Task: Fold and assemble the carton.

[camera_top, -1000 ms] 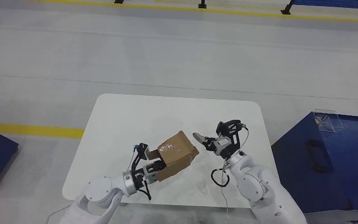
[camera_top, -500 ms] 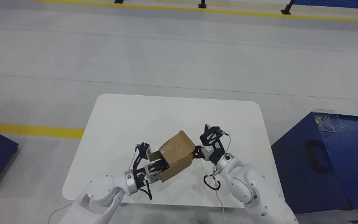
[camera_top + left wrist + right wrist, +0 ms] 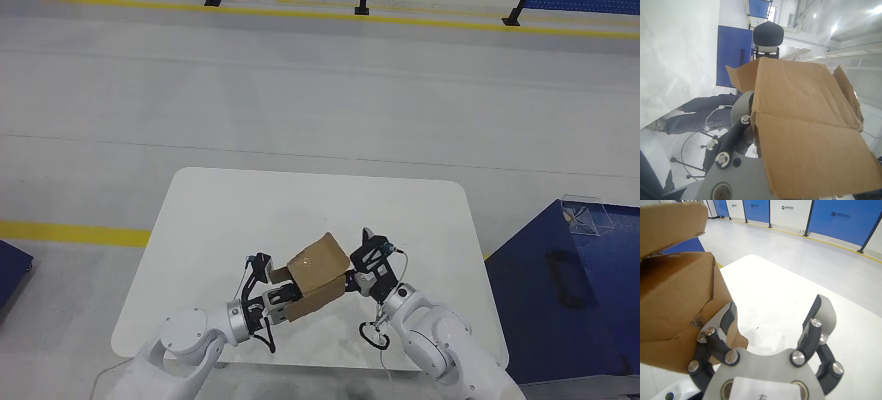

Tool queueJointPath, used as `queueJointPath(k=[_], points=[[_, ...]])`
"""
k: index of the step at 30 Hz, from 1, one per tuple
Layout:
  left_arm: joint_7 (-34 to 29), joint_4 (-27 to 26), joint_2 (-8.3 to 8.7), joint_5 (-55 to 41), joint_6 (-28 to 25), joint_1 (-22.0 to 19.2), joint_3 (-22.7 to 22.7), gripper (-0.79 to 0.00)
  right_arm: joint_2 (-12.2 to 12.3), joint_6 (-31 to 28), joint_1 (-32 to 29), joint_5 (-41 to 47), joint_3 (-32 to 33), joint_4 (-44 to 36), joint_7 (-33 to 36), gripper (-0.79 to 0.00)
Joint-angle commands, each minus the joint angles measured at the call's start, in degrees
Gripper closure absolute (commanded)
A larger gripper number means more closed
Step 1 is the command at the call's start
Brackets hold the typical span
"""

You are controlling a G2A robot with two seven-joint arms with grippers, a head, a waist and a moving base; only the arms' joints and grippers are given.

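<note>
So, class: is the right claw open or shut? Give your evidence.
Open. The right claw has its fingers spread wide, white table showing between them; one finger lies against the carton.

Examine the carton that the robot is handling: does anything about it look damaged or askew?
Yes. The carton is held at a tilt, and its cardboard is worn: a flap edge is frayed and ragged, and a split runs down one corner fold.
</note>
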Motion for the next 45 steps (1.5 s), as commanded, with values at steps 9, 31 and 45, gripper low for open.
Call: queueJointPath(k=[9,31,45], points=[[-0.43,0.58,-0.05,-0.24,-0.16,0.01,-0.22,0.000,-0.20,-0.10,-0.27,1.57,1.65,-0.25,0.68,-0.785],[-0.87,-0.87,0.08,-1.05,0.21,0.75,-1.78,0.000,-0.25,-8.40,-1.19,26.34,7.75,6.99,13.29,-0.785],[-1.23,-0.62,0.04,-0.41,-0.31,1.70,-1.16,0.000,0.24,-10.66,-3.67,32.84,11.64,3.00,12.01,-0.785]])
